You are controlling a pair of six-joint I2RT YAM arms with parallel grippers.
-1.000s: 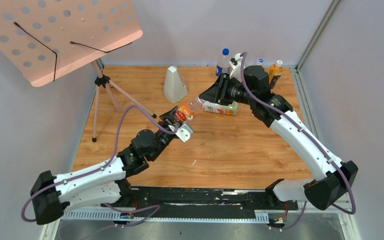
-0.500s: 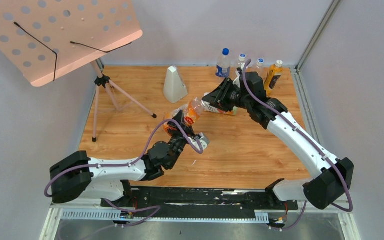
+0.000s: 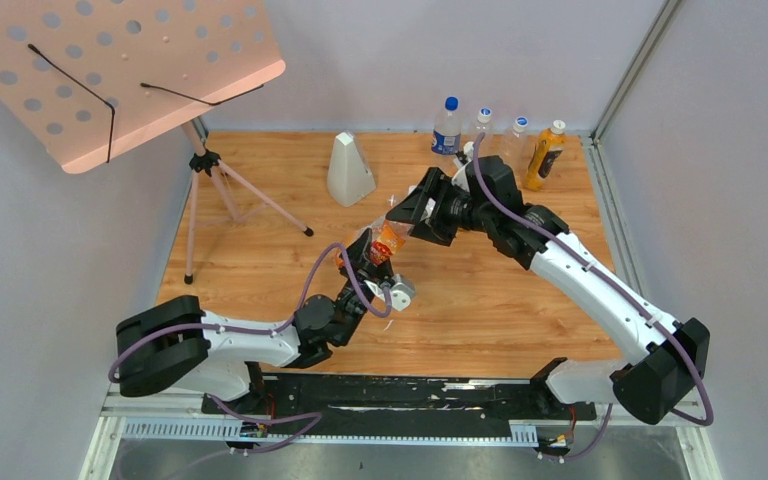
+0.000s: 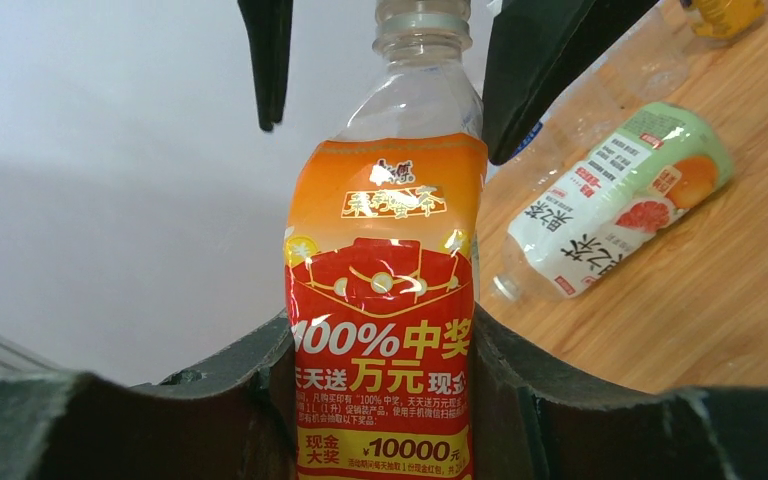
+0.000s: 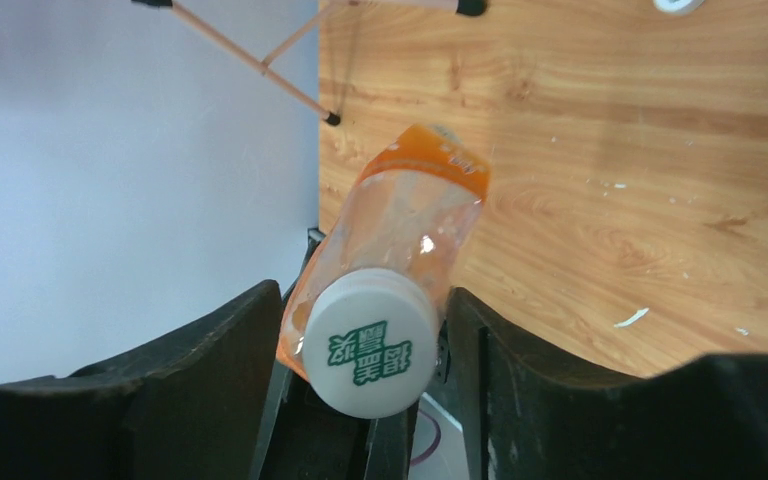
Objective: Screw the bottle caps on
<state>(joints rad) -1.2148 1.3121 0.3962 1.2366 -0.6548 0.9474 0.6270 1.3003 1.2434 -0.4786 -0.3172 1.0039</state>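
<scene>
The left gripper [image 4: 380, 330] has its jaws clenched on the small clear plastic bottle with the orange label [image 4: 385, 260], one jaw pressed against each side of the label's lower half. In the top view this bottle is lifted off the wooden tabletop [image 3: 480, 300] near its middle, and its neck tilts toward 1 o'clock.

A small round white plastic screw cap with green print [image 5: 370, 348] sits on that neck. The right gripper [image 5: 360, 310] reaches in from between 2 and 3 o'clock with its jaws released. They stand on either side of the cap, and a thin gap shows on each side. The left wrist view shows the same two dark jaws clear of the neck.

The larger clear plastic bottle with the green, white and orange label [image 4: 625, 195] lies on its side on the tabletop at 3 o'clock from the held bottle, its narrow end toward 8 o'clock.

Along the far edge, between 12 and 1 o'clock, stand a blue-capped, blue-labelled bottle [image 3: 447, 125] and a white-capped orange juice bottle [image 3: 545, 155]. A pale grey cone-shaped block [image 3: 350, 170] stands at 11 o'clock.
</scene>
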